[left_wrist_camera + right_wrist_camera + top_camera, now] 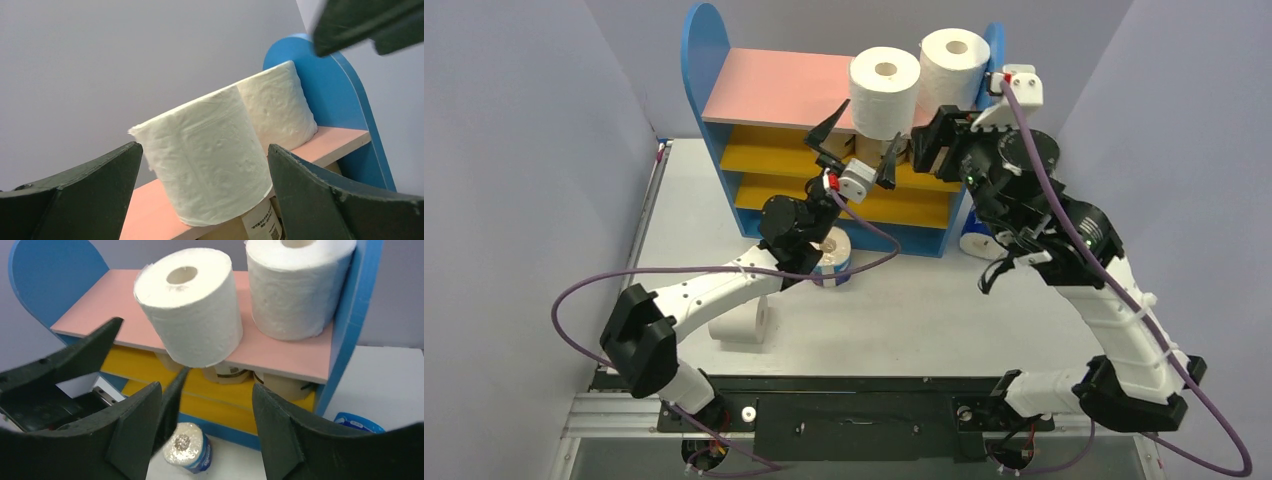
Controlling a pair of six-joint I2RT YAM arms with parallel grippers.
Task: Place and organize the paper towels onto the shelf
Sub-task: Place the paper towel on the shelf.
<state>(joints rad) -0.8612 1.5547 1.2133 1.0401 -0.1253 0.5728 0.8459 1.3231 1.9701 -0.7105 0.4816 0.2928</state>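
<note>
On the pink top board of the shelf (764, 85) stand two white paper towels: one (885, 90) overhangs the front edge, the other (954, 62) sits against the right blue panel. My left gripper (859, 150) is open just in front of and below the overhanging roll (210, 160), its fingers on either side and apart from it. My right gripper (927, 148) hovers open and empty beside it, facing the shelf (280, 352). Tan-wrapped rolls (227, 372) sit on the upper yellow board. A blue-and-white roll (834, 258) stands on the table.
A white roll (744, 320) lies on its side on the table near the left arm. Another blue-and-white roll (979, 240) sits by the shelf's right foot, under the right arm. The two grippers are close together at the shelf front.
</note>
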